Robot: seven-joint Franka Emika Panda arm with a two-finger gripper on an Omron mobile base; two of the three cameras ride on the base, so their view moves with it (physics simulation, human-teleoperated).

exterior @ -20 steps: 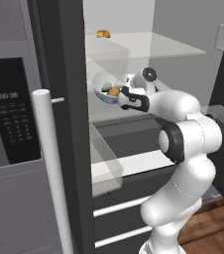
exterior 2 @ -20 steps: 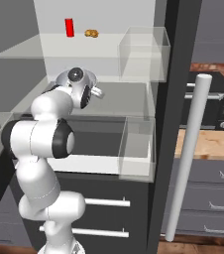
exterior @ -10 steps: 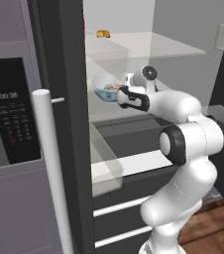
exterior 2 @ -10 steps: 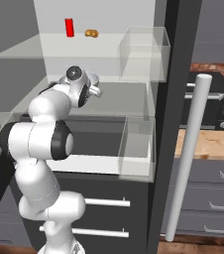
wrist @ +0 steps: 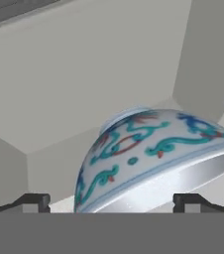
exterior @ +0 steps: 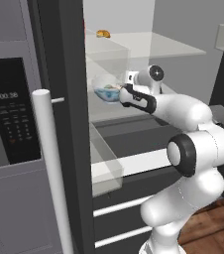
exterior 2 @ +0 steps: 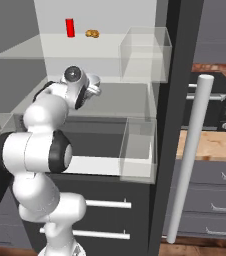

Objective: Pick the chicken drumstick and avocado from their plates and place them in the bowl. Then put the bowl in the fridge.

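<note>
The bowl [exterior: 106, 92], glossy pale blue-white with teal and red painting, rests on a glass shelf inside the open fridge [exterior: 59, 124]. My gripper [exterior: 118, 94] reaches in from the right, level with the bowl's rim. In the hand view the bowl [wrist: 148, 154] looms close and tilted, and my gripper [wrist: 111, 203] is open, its dark fingertips [wrist: 32, 202] standing wide on either side of the wall. Whether the chicken drumstick and avocado lie in the bowl cannot be made out. The plates are out of view. From the right base view my hand [exterior 2: 87, 87] covers the bowl.
A red can [exterior 2: 70, 27] and a small orange-brown item [exterior 2: 91, 33] stand on the upper shelf. Clear door bins [exterior 2: 142, 55] hang to the right. The fridge door handle [exterior 2: 190, 160] stands in front of a wooden counter [exterior 2: 215, 145]. A black oven panel [exterior: 7, 114] is at left.
The jaws have opened and let go of the bowl, which now sits slightly lower on the shelf. The arm has barely moved.
</note>
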